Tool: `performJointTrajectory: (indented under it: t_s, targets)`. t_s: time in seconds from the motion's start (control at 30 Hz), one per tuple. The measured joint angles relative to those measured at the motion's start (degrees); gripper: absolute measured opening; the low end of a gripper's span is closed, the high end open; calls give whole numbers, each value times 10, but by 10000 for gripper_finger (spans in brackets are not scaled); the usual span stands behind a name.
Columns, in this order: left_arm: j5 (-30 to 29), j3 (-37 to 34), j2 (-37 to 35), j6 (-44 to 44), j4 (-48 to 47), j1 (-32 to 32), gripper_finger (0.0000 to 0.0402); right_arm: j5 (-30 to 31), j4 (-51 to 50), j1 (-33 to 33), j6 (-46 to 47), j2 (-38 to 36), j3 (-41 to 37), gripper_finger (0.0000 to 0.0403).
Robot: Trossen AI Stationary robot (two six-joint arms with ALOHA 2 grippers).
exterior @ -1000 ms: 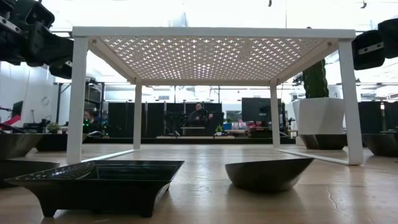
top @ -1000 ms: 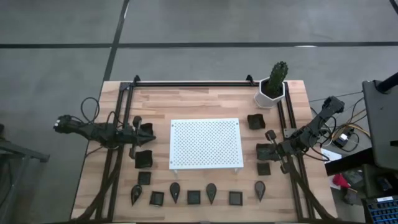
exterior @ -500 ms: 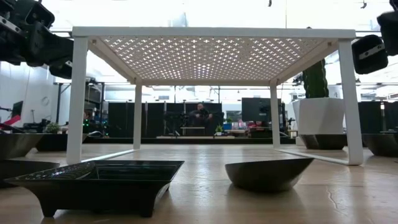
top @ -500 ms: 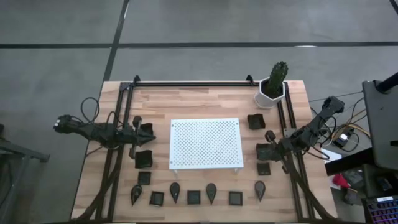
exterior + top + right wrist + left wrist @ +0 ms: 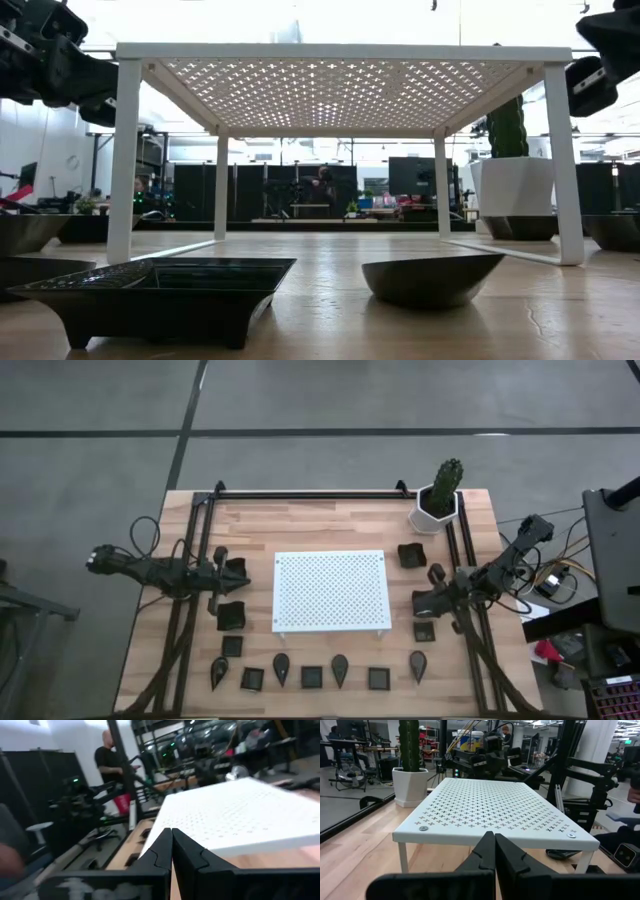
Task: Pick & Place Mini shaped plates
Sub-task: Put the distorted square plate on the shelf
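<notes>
my right gripper sat at the right edge of the white board, fingers pressed together with nothing between them, over a square plate that it partly hid. my left gripper waited at the board's left edge, its fingers likewise closed on nothing.

the wrist views gave me what the overhead could not: in the left one the two fingers met in a single seam in front of the raised board, and in the right one the fingers met the same way, with a person standing in the room beyond. the low view showed the board standing on four legs, a square plate and a rounded one close to the lens, and both arms only as dark shapes at the upper corners.

from above i counted the mini shaped plates: nine square and four teardrop. three squares lay left of the board, three right of it, and along the near edge ran a row of four teardrops and three squares. one cactus pot stood at the far right corner of the table.
</notes>
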Motion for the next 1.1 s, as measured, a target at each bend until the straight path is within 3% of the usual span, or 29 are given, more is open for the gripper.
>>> performJointTrajectory:
  t_s: [0.27, 0.5, 0.7, 0.83, 0.97, 1.1]
  targets:
    - [0, 0, 0, 0, 0, 0, 0, 82, 10, 0, 0, 9, 0, 8]
    - [0, 0, 0, 0, 0, 0, 0, 187, 9, 0, 8, 61, 0, 15]
    - [0, 0, 0, 0, 0, 0, 0, 229, 10, -3, 65, 124, 14, 75]
    - [0, 0, 0, 0, 0, 0, 0, 227, 0, -3, 40, 170, 59, 113]
    - [0, 0, 0, 0, 0, 0, 0, 227, -113, -5, 20, 208, 137, 122]
    - [0, 0, 0, 0, 0, 0, 0, 228, -320, -12, 123, 243, 228, 119]
